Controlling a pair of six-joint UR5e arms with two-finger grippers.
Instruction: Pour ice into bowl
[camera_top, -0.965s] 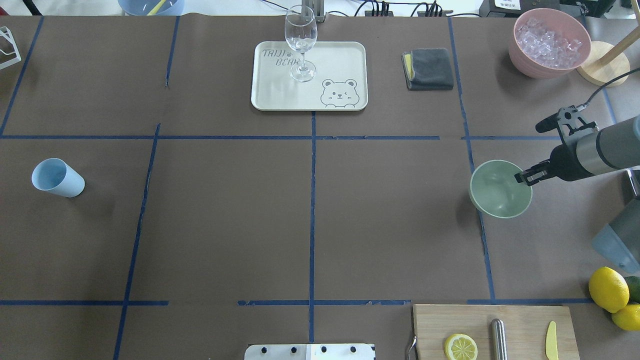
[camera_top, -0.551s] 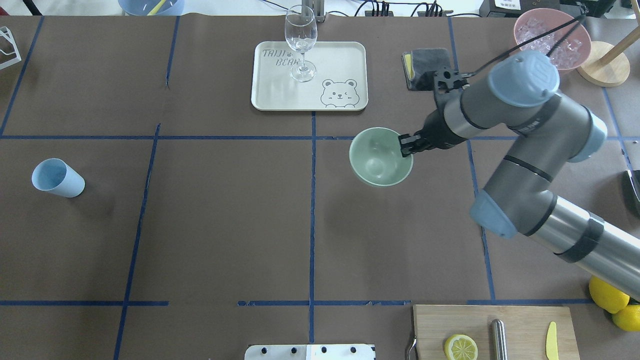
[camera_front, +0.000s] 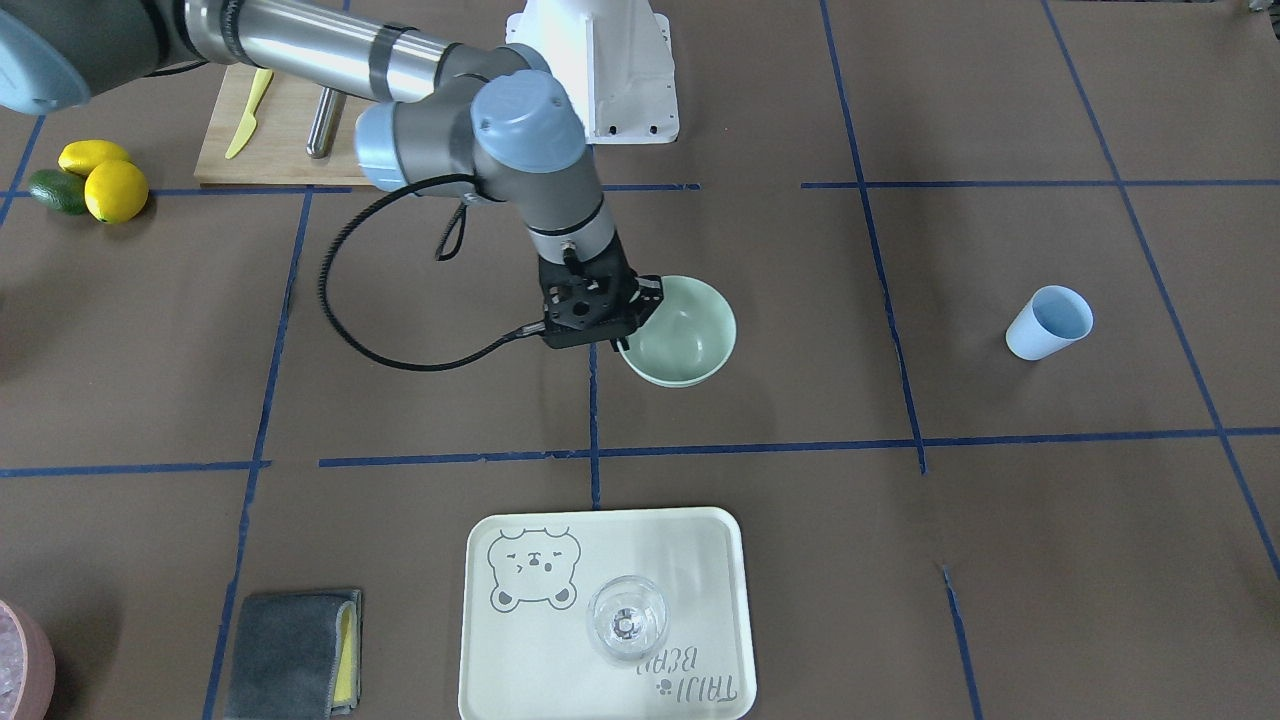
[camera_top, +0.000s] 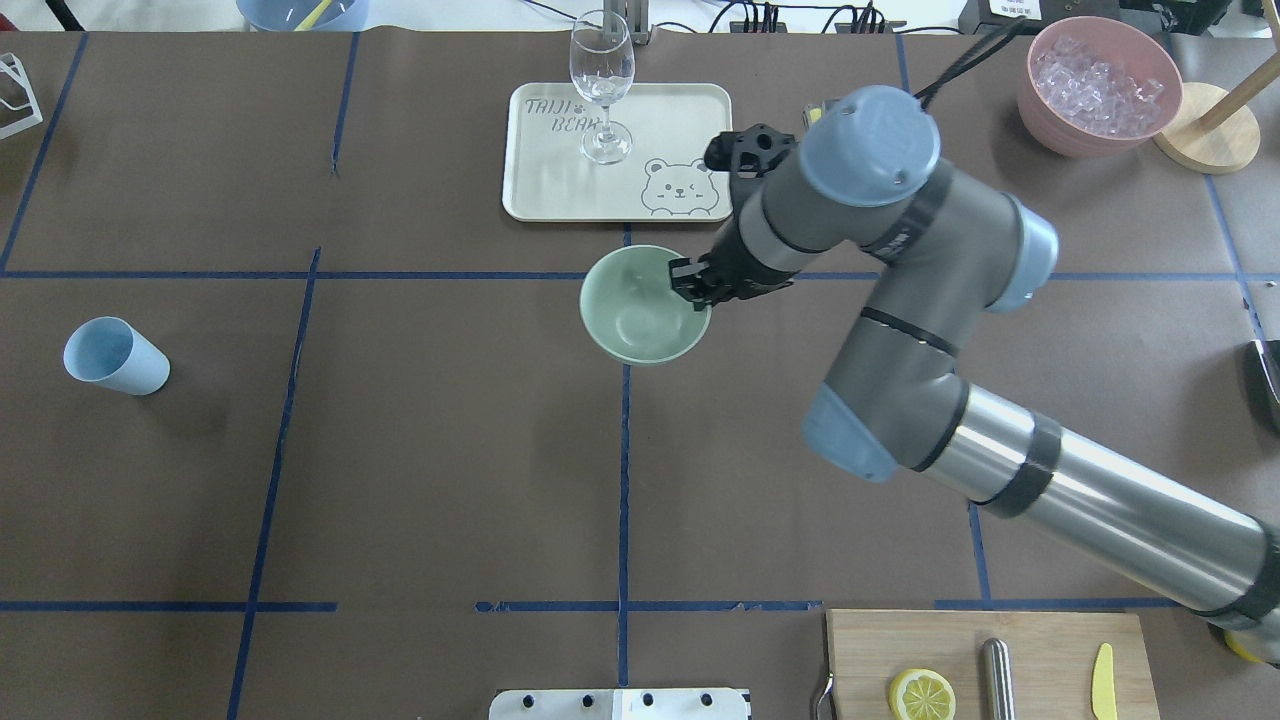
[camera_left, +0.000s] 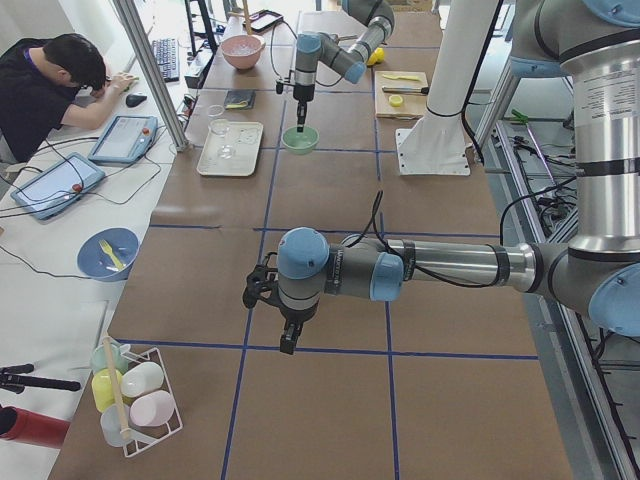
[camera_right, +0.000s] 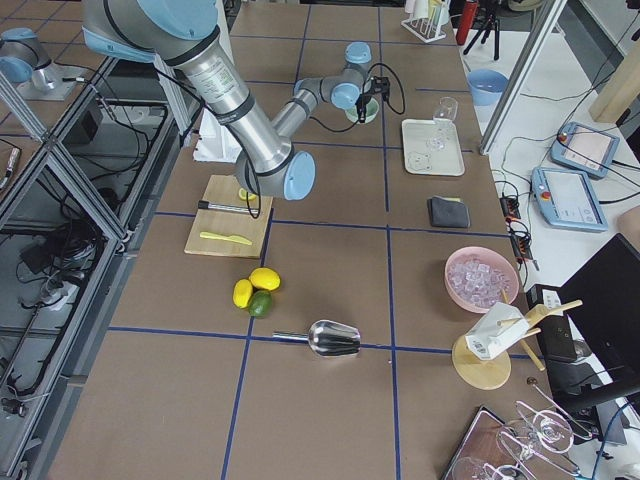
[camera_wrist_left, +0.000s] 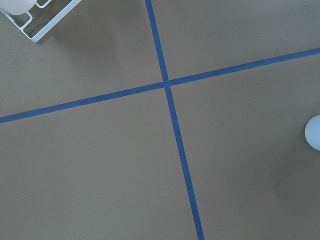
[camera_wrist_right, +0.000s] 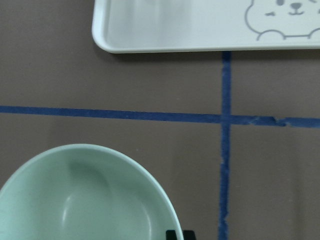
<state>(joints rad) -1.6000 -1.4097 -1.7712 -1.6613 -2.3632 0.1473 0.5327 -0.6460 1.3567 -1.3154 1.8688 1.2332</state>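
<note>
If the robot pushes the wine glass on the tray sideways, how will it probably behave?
The wine glass would likely tip rather than slide: its wide top stands high on a thin stem over a small foot. It looks like thin clear glass, so probably fragile and slippery to grip. It appears empty, so likely light.

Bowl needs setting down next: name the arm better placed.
Right. The right gripper is shut on the rim of the bowl at mid-table; the left gripper hangs over bare table, far from it.
</note>
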